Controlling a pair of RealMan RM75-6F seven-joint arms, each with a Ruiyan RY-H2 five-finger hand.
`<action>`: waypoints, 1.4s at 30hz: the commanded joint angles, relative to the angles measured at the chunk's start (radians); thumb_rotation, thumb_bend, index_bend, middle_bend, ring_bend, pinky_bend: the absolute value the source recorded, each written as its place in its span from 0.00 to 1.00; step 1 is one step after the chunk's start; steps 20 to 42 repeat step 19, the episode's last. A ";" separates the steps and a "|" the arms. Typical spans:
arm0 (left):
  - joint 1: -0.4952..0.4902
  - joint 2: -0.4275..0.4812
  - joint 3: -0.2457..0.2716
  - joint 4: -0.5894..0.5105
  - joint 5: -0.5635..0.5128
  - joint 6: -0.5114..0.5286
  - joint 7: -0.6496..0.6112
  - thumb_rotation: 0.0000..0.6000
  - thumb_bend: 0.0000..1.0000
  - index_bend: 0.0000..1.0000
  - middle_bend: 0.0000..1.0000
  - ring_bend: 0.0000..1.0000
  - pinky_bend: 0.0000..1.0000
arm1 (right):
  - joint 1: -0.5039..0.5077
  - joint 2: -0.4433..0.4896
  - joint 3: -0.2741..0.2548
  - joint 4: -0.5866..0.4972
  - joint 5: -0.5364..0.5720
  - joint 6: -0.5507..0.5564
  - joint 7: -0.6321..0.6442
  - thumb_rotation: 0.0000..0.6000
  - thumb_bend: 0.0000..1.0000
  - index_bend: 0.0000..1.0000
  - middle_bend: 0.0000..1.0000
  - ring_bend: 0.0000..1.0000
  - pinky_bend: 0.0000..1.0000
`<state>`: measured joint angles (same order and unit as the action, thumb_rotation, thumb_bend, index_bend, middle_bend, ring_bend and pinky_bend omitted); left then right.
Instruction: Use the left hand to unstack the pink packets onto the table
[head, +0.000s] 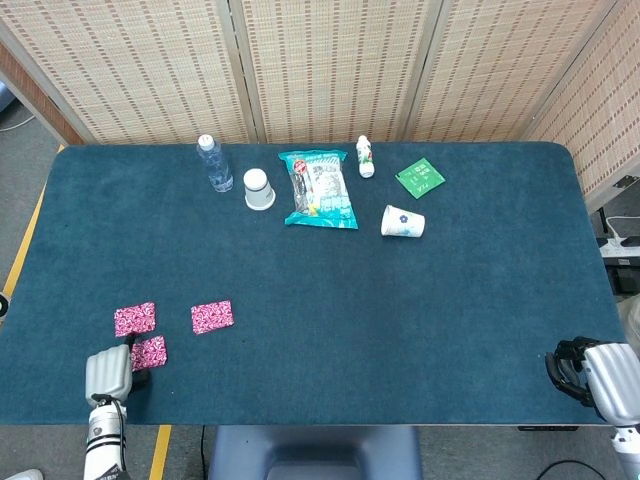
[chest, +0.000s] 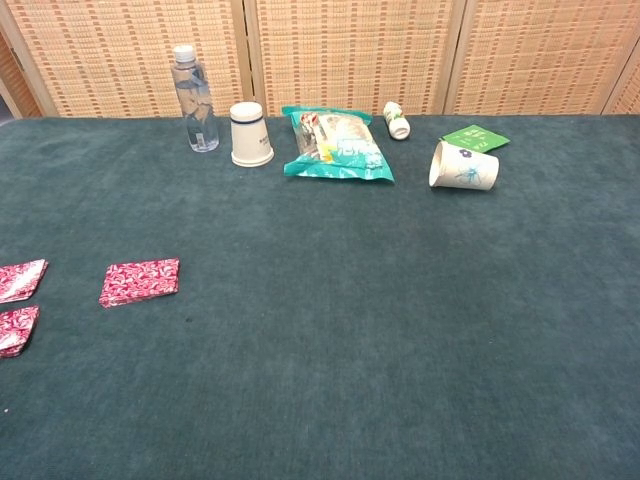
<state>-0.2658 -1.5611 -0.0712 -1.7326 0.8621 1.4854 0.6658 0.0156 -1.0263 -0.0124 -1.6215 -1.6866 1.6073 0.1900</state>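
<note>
Three pink packets lie apart on the blue table (head: 320, 340) near its front left. One packet (head: 135, 318) (chest: 20, 279) is furthest left, a second packet (head: 212, 316) (chest: 140, 281) lies to its right, and a third packet (head: 149, 351) (chest: 16, 330) lies flat nearest the front edge. My left hand (head: 108, 375) sits just left of and below that third packet, its dark fingers (head: 139, 377) spread beside the packet's corner. It shows only in the head view. My right hand (head: 598, 376) rests at the front right corner and holds nothing.
Along the back stand a water bottle (head: 214, 164), an upturned paper cup (head: 259, 189), a teal snack bag (head: 319, 188), a small white bottle (head: 365, 156), a green packet (head: 420, 177) and a tipped paper cup (head: 403, 221). A woven screen stands behind the table.
</note>
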 joint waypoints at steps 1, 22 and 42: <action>0.016 0.102 0.016 -0.124 0.186 0.059 -0.080 1.00 0.34 0.29 1.00 1.00 1.00 | 0.001 -0.001 0.000 0.001 0.000 -0.002 -0.001 1.00 0.48 0.98 0.80 0.73 0.85; 0.032 0.246 0.067 0.129 0.548 -0.017 -0.540 1.00 0.34 0.30 0.40 0.42 0.48 | 0.004 -0.018 0.005 0.005 0.012 -0.013 -0.039 1.00 0.48 0.98 0.80 0.73 0.85; 0.032 0.246 0.067 0.129 0.548 -0.017 -0.540 1.00 0.34 0.30 0.40 0.42 0.48 | 0.004 -0.018 0.005 0.005 0.012 -0.013 -0.039 1.00 0.48 0.98 0.80 0.73 0.85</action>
